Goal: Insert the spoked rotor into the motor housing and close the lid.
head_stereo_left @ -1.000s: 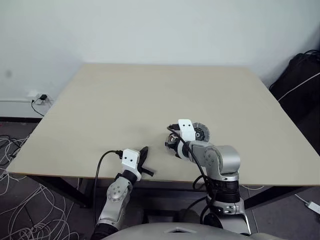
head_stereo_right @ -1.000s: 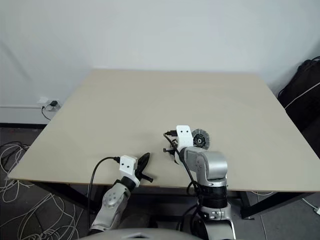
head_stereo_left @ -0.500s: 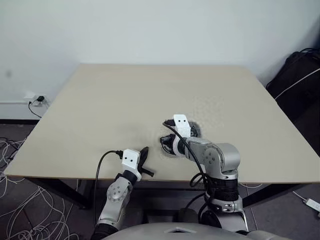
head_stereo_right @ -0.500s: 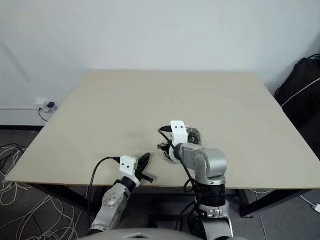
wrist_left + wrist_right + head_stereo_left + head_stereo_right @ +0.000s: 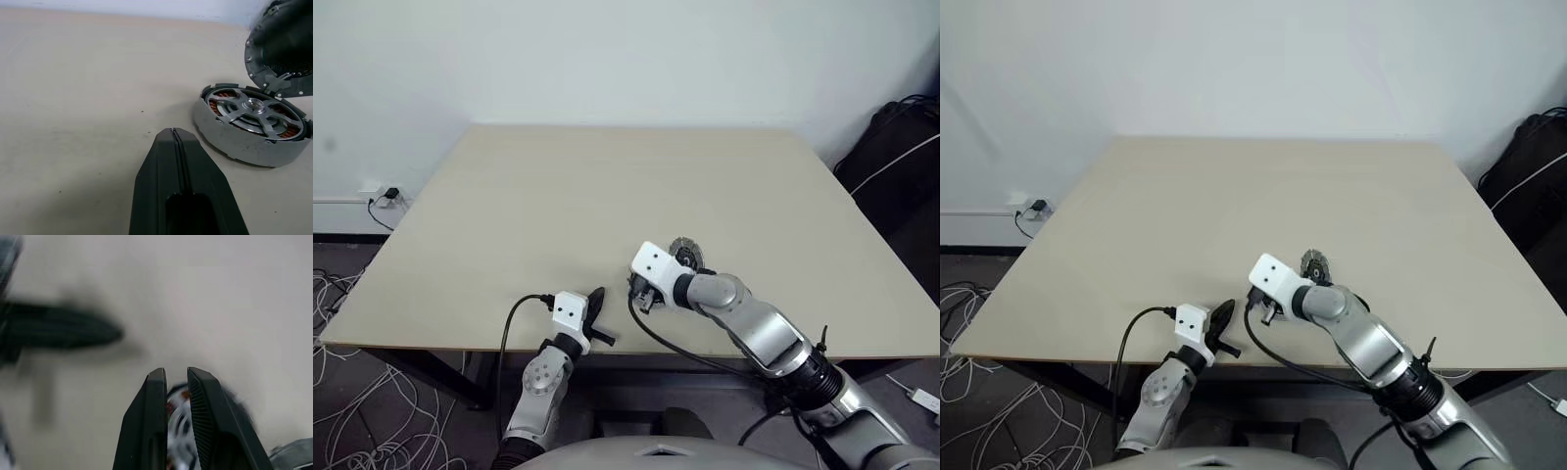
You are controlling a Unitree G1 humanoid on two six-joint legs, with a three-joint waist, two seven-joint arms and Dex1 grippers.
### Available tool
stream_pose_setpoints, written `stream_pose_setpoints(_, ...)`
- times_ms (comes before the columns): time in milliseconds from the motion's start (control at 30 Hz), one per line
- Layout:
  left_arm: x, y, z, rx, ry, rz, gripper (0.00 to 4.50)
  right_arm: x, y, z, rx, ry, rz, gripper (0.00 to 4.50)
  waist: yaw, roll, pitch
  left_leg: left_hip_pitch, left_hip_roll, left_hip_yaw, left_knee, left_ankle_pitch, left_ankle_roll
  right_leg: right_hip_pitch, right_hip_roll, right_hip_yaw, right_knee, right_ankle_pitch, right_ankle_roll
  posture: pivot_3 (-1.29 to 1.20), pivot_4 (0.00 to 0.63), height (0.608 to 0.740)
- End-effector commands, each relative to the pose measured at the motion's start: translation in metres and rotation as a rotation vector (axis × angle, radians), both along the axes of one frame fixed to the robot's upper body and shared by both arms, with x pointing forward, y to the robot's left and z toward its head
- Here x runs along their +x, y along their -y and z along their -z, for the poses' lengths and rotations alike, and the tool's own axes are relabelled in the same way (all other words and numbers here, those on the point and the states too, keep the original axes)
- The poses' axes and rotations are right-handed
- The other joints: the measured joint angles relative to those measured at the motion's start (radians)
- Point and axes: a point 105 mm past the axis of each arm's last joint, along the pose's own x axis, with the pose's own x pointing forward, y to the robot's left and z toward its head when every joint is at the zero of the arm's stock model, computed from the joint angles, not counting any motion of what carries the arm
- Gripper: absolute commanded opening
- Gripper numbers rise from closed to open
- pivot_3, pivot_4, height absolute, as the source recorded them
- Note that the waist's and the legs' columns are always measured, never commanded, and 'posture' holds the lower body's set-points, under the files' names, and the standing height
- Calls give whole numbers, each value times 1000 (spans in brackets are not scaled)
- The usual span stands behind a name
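left wrist view: spoked rotor [image 5: 252,108] seated inside motor housing [image 5: 230,139] on table [image 5: 73,98], copper windings visible between spokes. lid [image 5: 686,253] just beyond, on far right side. left gripper [image 5: 172,134] pressed fully together near table's near edge. right gripper [image 5: 175,377] above housing, narrow gap, gripping nothing.

Tabletop [image 5: 558,196]: 1, beige.
Motor housing [image 5: 234,142]: 1, copper windings visible inside its rim.
Spoked rotor [image 5: 252,105]: 1, seated in the housing.
Lid [image 5: 686,253]: 1, a grey ribbed disc.
Robot hands: 2, namely the left hand [image 5: 172,131] and the right hand [image 5: 176,372], each with 2 black fingers.
Black bag [image 5: 901,147]: 1, beside the tabletop.
Wall socket [image 5: 384,194]: 1, with a plug in it.
White floor cables [image 5: 352,431]: several, tangled, exact count not readable.
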Motion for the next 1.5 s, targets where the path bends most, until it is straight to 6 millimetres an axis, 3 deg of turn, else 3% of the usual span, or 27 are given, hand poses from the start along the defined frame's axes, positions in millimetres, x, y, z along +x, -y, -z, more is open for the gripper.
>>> stream_pose_setpoints(33,6,2,-14,-20,54,3,0,3,0,-11,-18,37,-82,795,3,0,0,0,0,0,0,0,0,0,0,0,0,0,0,0,0,740)
stream_pose_setpoints(133,6,3,-14,-21,53,5,0,4,3,-11,-29,28,-96,795,5,-1,0,0,0,0,1,0,0,0,0,0,0,0,0,0,0,740)
stream_pose_setpoints(200,6,3,-14,-21,53,6,0,4,5,-9,-45,23,-102,1147,9,-1,0,0,0,0,1,0,0,1,0,0,0,0,0,0,0,740)
stream_pose_setpoints(433,5,3,-14,-23,52,1,0,4,17,1,-124,6,-108,3311,23,-1,0,-1,0,0,1,0,0,0,-1,0,-1,0,0,0,0,740)
stream_pose_setpoints(733,5,3,-14,-26,51,-5,0,1,36,14,-207,-43,-121,3311,25,-1,0,-1,0,0,1,0,0,0,-1,0,-1,0,0,0,0,740)
stream_pose_setpoints(1133,6,3,-14,-27,53,-10,0,-3,36,33,-221,-89,-109,3311,25,-2,0,0,0,0,2,0,0,1,-1,0,0,0,0,0,0,740)
stream_pose_setpoints(1233,6,3,-14,-27,53,-12,0,-1,38,35,-230,-88,-92,2681,25,-2,-1,0,0,0,2,0,0,1,-1,0,0,0,0,0,0,740)
stream_pose_setpoints(1500,6,3,-14,-28,52,-13,0,3,42,35,-237,-85,-72,107,25,-5,-4,1,0,0,2,0,0,2,-1,0,0,0,0,0,0,740)
